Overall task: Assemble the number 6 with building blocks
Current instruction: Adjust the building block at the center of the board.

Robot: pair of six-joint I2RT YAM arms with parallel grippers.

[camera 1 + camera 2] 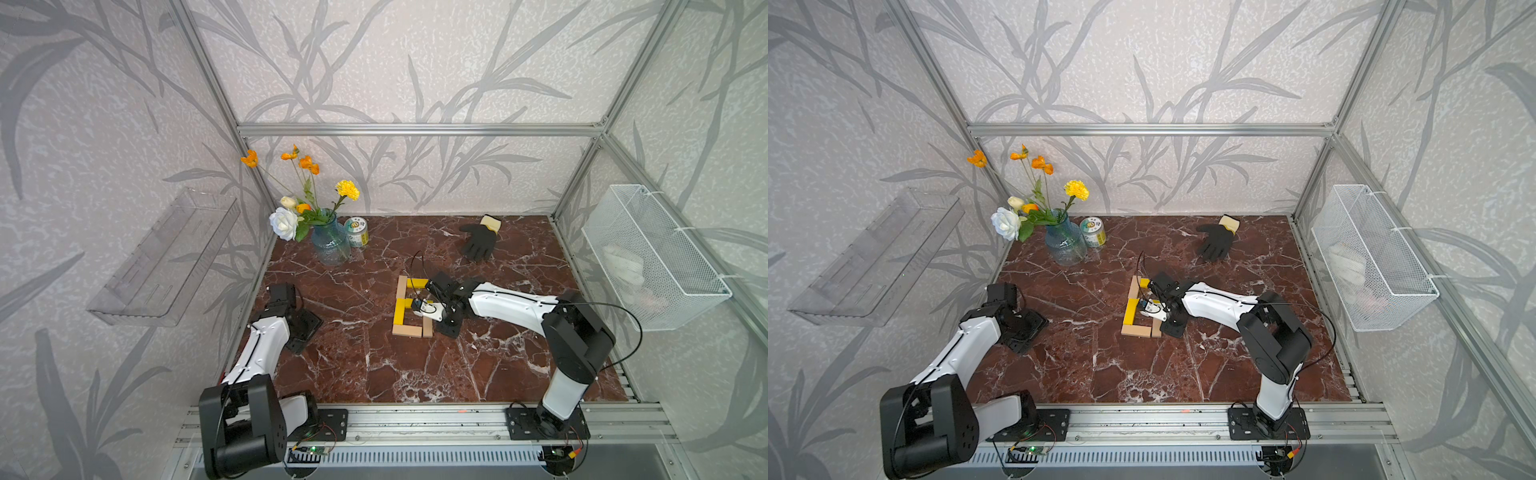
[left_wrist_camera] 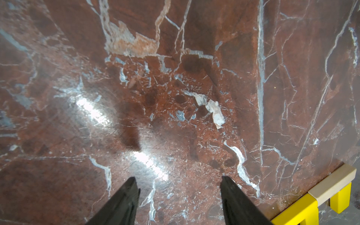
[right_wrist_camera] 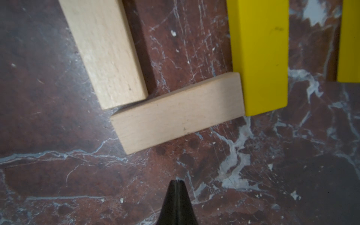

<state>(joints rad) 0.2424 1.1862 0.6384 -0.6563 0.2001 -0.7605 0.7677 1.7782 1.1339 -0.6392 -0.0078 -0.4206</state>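
Observation:
The number 6 (image 1: 409, 309) lies mid-table in both top views, made of yellow and pale wood building blocks laid end to end. My right arm reaches over it and hides part of its middle. My right gripper (image 1: 447, 327) is shut and empty, low over the marble just right of the short pale block (image 3: 179, 113). In the right wrist view that block butts against a yellow block (image 3: 259, 56) and a longer pale block (image 3: 105, 52), a little askew. My left gripper (image 1: 304, 332) is open and empty at the table's left. The left wrist view catches the figure's corner (image 2: 333, 183).
A blue glass vase of flowers (image 1: 330, 245) and a small can (image 1: 356, 232) stand at the back left. A black glove (image 1: 480, 243) lies at the back right. A wire basket (image 1: 652, 257) hangs on the right wall and a clear shelf (image 1: 166, 257) on the left wall.

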